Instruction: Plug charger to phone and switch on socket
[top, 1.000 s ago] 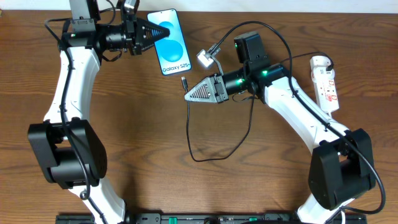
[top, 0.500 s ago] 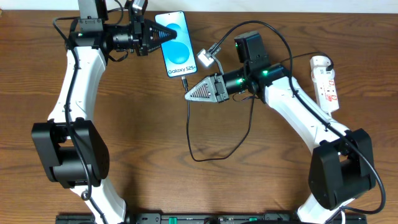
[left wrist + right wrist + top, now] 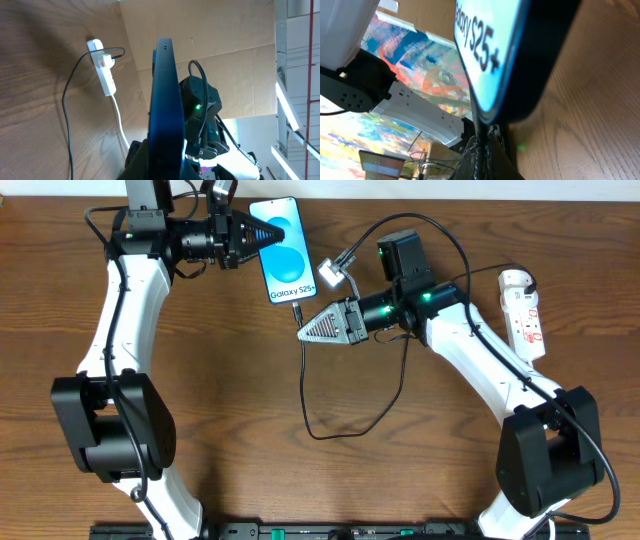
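Step in hand, judged: plugging in. Left hand (image 3: 258,236) clamped on dark-framed blue-screen smartphone (image 3: 283,250), mid far edge of brown wooden worktop (image 3: 230,410). Right hand (image 3: 303,332) clamped on thin black charger cable (image 3: 303,385). Right wrist and overhead views show tip touching smartphone's bottom; seated or not, cannot tell. Next: push home, then switch narrow white power strip (image 3: 525,310), right edge.

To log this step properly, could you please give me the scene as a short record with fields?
left gripper: jaws shut on the phone
right gripper: jaws shut on the charger, just behind its tip
plug tip: at the phone's bottom edge; seating cannot be told
socket: on the table, far right, untouched; switch state cannot be told
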Available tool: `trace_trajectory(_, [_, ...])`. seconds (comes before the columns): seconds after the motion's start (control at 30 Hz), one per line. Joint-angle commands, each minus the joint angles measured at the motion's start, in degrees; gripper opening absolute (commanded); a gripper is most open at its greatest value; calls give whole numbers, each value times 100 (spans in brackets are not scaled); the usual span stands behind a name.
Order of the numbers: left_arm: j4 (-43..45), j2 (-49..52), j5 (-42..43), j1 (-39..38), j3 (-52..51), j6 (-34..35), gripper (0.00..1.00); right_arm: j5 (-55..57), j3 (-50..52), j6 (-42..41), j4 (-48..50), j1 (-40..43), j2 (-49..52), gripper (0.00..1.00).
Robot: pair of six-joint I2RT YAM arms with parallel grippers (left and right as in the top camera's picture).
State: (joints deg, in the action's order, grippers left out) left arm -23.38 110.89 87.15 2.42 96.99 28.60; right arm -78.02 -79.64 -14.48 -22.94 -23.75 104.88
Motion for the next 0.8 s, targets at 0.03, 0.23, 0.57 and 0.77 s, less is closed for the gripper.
trace_trajectory(0.03, [83, -160, 280, 31, 70, -48, 8, -166, 26, -24, 0, -85, -22, 1])
trace_trajectory(0.23, [83, -160, 280, 83, 70, -48, 7, -166, 26, -4, 0, -90, -22, 1])
trace_trajectory(0.57, [81, -160, 280, 83, 70, -48, 7, -162, 26, -28, 197, -83, -22, 1])
trace_trajectory(0.77, [81, -160, 282, 83, 70, -46, 7, -94, 26, -31, 195, -83, -22, 1])
